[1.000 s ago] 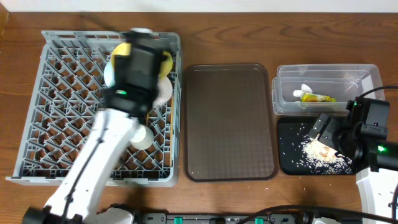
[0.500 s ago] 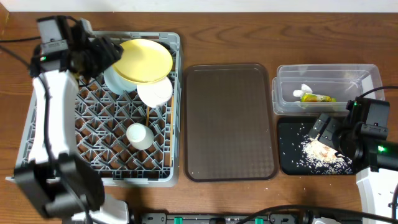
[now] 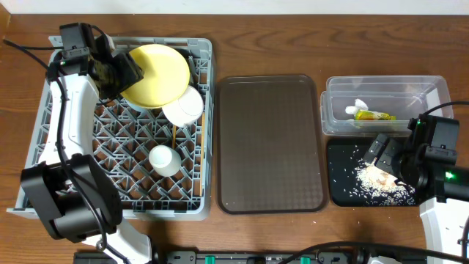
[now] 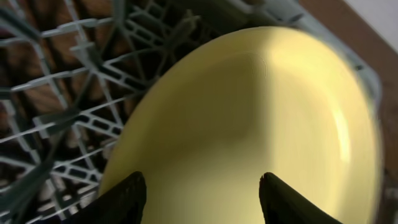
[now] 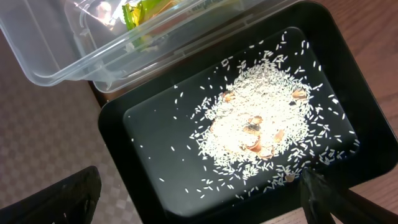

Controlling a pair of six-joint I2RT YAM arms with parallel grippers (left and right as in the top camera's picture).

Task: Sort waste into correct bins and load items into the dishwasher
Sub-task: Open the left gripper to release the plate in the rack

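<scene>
The left claw (image 4: 202, 190) stands part-open over the round yellow plate (image 3: 157, 73) leaning in the grey plastic dish rack (image 3: 73, 147). The right claw (image 5: 199, 202) gapes wide above the shallow black tray (image 5: 155, 124) of rice crumbs (image 5: 249, 124). The print on the yellow-green wrapper (image 3: 370, 115) is too small to read.

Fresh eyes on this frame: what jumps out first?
First, the big yellow plate in the back of the grey dish rack, with the left tool at its rim. Then the white rice pile on the black tray at front right.
</scene>
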